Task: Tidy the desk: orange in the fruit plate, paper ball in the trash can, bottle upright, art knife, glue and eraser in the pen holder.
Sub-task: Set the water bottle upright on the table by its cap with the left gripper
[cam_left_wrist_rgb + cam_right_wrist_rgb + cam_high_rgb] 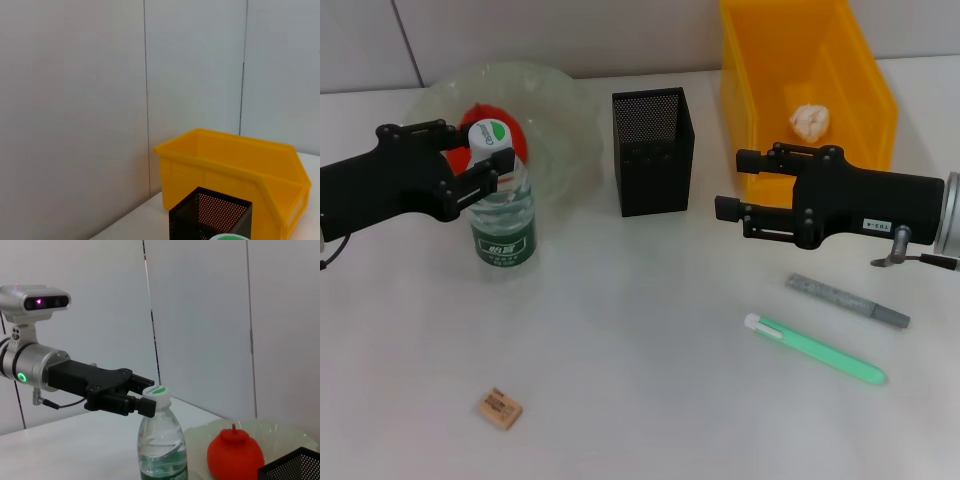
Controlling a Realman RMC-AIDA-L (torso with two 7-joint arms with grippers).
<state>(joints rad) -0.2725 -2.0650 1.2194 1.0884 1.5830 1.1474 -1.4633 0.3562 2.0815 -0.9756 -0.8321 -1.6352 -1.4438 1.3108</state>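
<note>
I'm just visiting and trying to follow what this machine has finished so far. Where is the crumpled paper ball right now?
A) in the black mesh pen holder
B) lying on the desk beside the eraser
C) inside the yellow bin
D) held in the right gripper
C: the head view shows the white paper ball lying on the floor of the yellow bin, behind the right gripper, which is not touching it.

orange point(492, 122): red-orange
trash can point(750, 75): yellow
pen holder point(653, 150): black mesh
bottle point(500, 205): clear, green label
glue point(815, 349): green
eraser point(500, 408): tan
</note>
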